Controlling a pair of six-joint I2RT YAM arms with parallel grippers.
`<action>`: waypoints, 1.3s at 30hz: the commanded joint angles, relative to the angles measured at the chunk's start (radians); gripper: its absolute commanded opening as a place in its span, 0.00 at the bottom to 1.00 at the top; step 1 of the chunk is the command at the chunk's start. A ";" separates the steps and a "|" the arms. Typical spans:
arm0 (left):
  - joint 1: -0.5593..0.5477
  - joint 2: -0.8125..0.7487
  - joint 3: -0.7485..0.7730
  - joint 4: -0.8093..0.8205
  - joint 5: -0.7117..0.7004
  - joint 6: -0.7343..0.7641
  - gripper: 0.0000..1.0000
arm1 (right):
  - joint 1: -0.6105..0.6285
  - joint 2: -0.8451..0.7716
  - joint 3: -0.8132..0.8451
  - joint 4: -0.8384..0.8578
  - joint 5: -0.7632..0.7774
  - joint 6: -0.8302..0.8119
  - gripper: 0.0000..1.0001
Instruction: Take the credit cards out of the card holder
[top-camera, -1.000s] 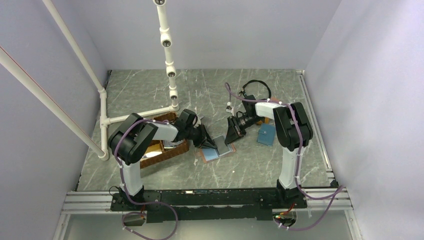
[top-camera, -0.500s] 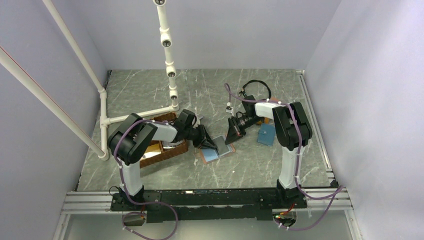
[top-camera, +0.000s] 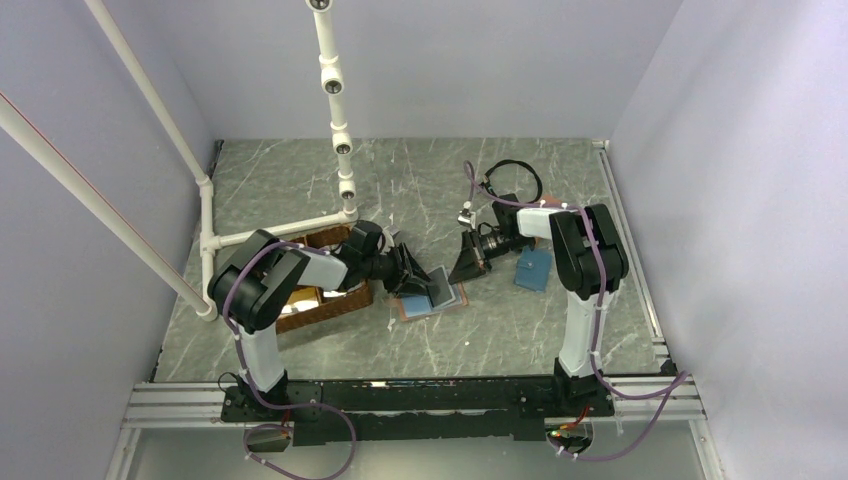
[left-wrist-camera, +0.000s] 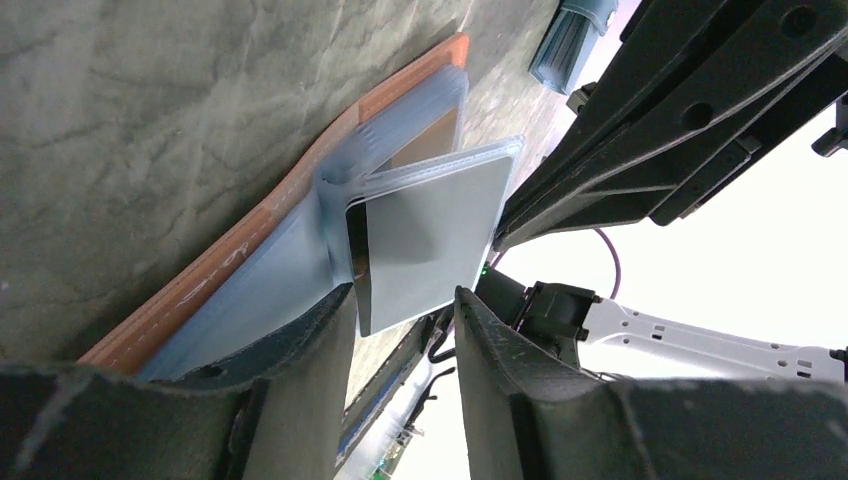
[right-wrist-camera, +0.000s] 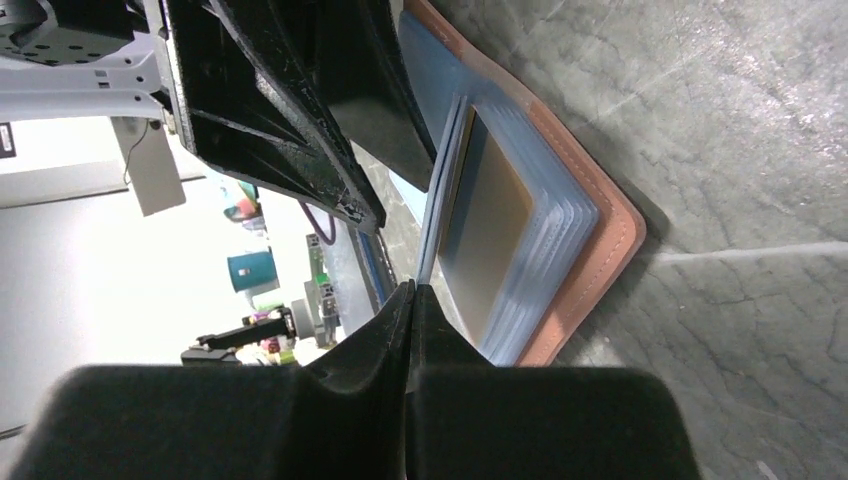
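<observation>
Nothing legible here tbh. The credit card (left-wrist-camera: 430, 235) face is plain grey, no digits or logo. The card holder (right-wrist-camera: 610, 235) shows no brand stamp, and the white tag (right-wrist-camera: 150, 165), upper left of the right wrist view, looks blank.

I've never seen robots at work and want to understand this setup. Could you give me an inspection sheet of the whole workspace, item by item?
Surface: grey marbled tabletop, no spills seen.
Job's things: salmon-pink folding card holder lies open, light-blue pockets up; one grey-silver card stands tilted, still inside its clear sleeve.
Clutter: teal-blue wallet beside the right arm; brown woven basket under the left arm.
Grippers: left gripper open, fingers either side of the raised card; right gripper shut, tips at that card's edge, grip unclear.
Cables: purple cables along both arms; black cable loop at the far side.
Surroundings: white pipe frame, pale lilac walls.
</observation>
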 joint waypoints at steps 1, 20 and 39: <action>0.003 -0.041 0.013 0.006 0.006 0.000 0.45 | -0.005 -0.044 -0.008 0.051 -0.046 0.026 0.00; 0.000 0.010 0.063 -0.111 0.005 0.037 0.44 | 0.095 -0.027 0.047 -0.046 0.168 -0.064 0.25; 0.000 0.009 0.050 -0.106 0.002 0.033 0.46 | 0.097 -0.072 0.059 -0.068 -0.106 -0.128 0.43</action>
